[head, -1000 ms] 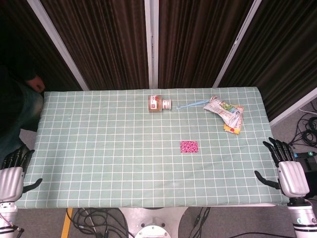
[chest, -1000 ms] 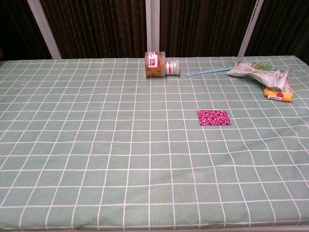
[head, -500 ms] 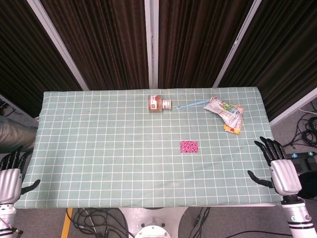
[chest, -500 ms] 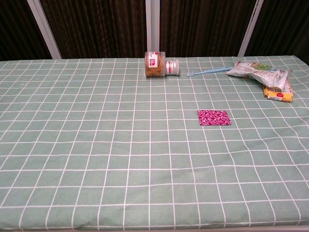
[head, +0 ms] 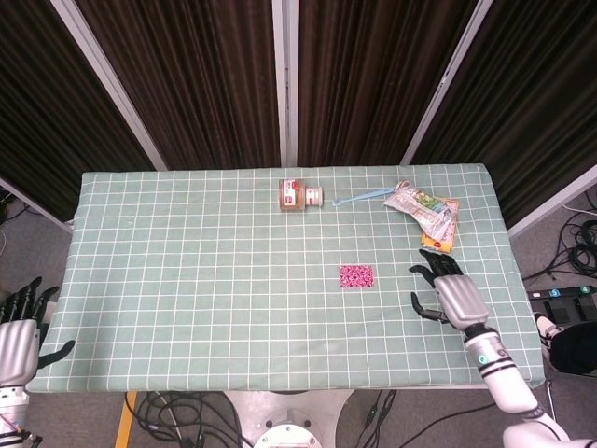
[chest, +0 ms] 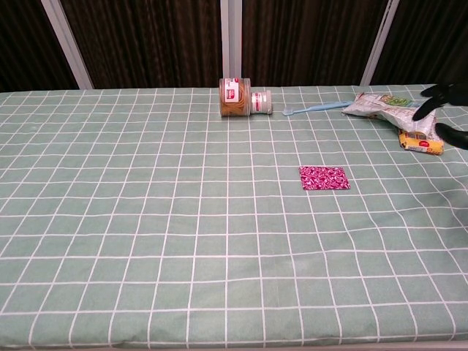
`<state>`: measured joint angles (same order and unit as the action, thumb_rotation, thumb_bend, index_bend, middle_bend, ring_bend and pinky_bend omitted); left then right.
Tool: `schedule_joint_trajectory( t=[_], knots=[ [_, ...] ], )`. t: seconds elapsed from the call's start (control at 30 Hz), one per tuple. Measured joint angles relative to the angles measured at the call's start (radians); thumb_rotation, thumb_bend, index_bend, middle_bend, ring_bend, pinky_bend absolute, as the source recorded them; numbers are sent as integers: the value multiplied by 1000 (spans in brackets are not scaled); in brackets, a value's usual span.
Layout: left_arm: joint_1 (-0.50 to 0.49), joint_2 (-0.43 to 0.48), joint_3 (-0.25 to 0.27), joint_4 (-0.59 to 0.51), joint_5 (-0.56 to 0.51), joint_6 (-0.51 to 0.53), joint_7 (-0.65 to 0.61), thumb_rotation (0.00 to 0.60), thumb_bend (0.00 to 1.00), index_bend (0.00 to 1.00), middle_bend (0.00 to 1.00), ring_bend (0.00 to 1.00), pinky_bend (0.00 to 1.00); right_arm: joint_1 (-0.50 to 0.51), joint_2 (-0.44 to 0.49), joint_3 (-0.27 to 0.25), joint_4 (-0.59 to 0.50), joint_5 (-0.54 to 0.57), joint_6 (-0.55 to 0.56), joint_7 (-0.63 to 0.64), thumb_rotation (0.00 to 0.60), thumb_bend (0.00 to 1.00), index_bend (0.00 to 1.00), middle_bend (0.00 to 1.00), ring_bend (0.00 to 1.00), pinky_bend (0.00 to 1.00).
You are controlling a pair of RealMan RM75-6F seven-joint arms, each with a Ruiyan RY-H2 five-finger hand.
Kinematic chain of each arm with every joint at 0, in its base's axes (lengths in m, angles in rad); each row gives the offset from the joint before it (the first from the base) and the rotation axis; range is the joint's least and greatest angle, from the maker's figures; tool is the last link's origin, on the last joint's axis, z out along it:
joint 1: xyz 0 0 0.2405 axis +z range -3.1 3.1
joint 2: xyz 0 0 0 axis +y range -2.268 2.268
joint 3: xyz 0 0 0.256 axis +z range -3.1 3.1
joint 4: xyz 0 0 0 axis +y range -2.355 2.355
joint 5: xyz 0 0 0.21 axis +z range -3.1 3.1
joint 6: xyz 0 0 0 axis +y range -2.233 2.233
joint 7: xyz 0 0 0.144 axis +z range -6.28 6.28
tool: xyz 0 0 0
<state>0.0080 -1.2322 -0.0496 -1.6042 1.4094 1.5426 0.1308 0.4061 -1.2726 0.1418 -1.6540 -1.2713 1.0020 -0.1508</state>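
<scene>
With the right hand [head: 450, 297] held spread and empty over the worktop [head: 187, 280] near its right edge, just short of the snack packets [head: 427, 211] toward the far right corner, the yellow packet [head: 438, 241] could have been nudged off by a careless reach.

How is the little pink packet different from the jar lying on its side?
The pink packet is flat and pink-patterned; the jar is round, brownish, with a white lid. The pink packet lies mid-table near the right hand; the jar lies at the far edge. Both rest on the green checked cloth.
</scene>
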Motion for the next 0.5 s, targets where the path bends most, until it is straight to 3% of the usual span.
schedule_joint_trajectory(
  t=[0.2, 0.5],
  knots=[
    [8, 0, 3, 6, -7, 1, -6, 600, 173, 225, 146, 106, 125, 111, -144, 24, 142, 127, -131, -66, 84, 471, 252, 2, 0, 0],
    [15, 0, 6, 12, -14, -1, -10, 600, 173, 225, 146, 106, 126, 215, -320, 32, 344, 203, -223, -105, 87, 463, 251, 3, 0, 0]
  ],
)
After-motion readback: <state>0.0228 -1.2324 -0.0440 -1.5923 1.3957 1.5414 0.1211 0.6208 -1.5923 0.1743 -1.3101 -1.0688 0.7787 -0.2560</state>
